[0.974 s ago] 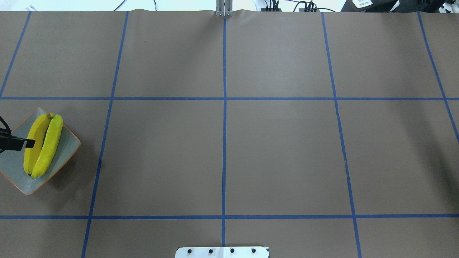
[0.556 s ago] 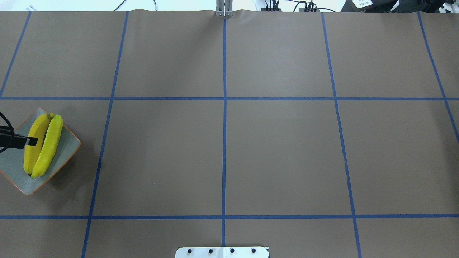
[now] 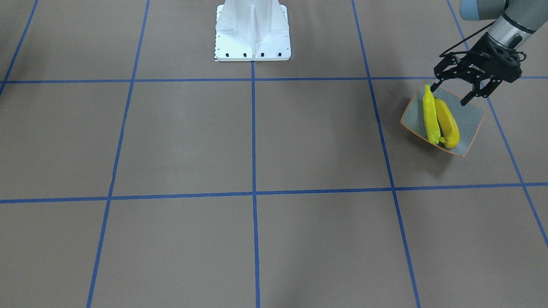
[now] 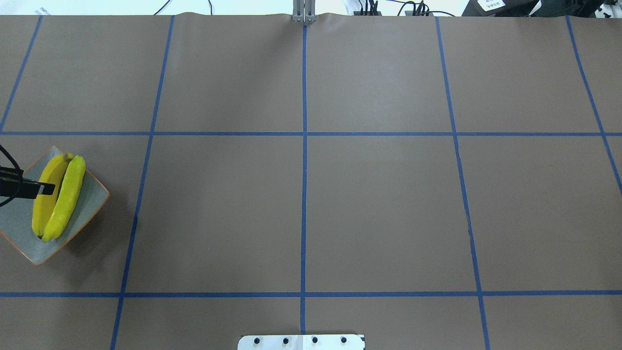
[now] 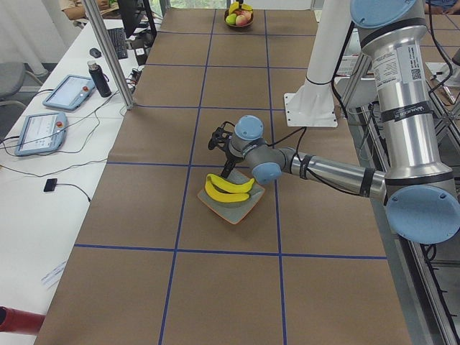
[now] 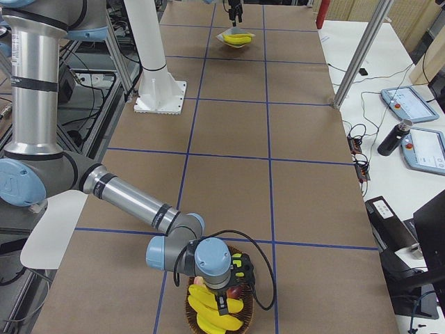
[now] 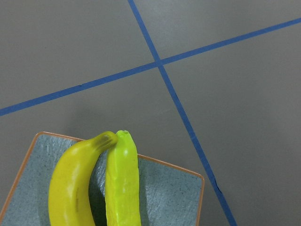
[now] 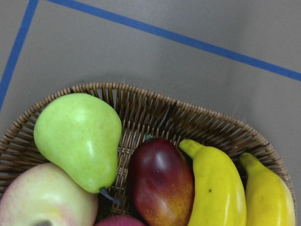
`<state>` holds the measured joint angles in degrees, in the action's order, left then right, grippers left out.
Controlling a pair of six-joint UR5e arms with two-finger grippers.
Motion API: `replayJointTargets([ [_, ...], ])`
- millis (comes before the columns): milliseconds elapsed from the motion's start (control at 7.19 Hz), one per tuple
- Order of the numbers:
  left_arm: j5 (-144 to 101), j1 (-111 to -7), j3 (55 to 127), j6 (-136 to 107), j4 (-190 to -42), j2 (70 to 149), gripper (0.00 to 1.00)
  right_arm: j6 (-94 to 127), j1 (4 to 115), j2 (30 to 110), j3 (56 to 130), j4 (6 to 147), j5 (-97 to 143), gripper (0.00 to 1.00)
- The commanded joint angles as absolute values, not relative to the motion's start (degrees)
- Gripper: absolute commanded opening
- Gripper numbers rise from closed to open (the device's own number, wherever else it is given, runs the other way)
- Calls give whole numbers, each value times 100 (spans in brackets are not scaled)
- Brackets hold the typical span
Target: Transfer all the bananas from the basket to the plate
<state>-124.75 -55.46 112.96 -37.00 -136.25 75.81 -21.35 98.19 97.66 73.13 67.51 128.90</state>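
Note:
Two yellow bananas, one greenish [image 3: 430, 115] and one deeper yellow [image 3: 448, 124], lie side by side on the grey-green plate [image 3: 470, 122] with the orange rim. They also show in the overhead view [image 4: 65, 197] and the left wrist view [image 7: 121, 188]. My left gripper [image 3: 448, 95] is open and empty well above the plate. Two more bananas [image 8: 216, 188] lie in the wicker basket [image 8: 141, 101]. My right gripper [image 6: 228, 291] hovers low over the basket; it is open.
A green pear [image 8: 80, 136], a dark red fruit [image 8: 160, 181] and a pale apple [image 8: 42, 197] share the basket. The white robot base [image 3: 252, 30] stands at the table's middle edge. Tablets and a bottle [image 6: 391, 136] sit on the side table.
The left gripper's finger has drifted slightly forward and to the right over the plate. The two bananas on the plate have not moved.

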Motion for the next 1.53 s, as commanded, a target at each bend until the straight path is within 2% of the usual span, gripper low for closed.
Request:
replayJointTargets([
  [0, -12472, -5555, 11303, -3700, -13632, 7576, 100, -2118, 9870, 9896, 7339, 6724, 12745, 97],
  [278, -12472, -5555, 11303, -3691, -13649, 7567, 100, -2118, 9870, 9905, 7313, 6619, 12648, 89],
  [1113, -12472, -5563, 11312, -3647, -13763, 7480, 100, -1469, 9835, 9905, 7286, 6566, 12674, 94],
  [1252, -12472, -5563, 11312, -3656, -13764, 7479, 100, -1459, 9826, 9905, 7286, 6513, 12674, 91],
  [1391, -12472, -5563, 11312, -3656, -13764, 7471, 100, -1459, 9826, 9905, 7286, 6504, 12691, 71],
])
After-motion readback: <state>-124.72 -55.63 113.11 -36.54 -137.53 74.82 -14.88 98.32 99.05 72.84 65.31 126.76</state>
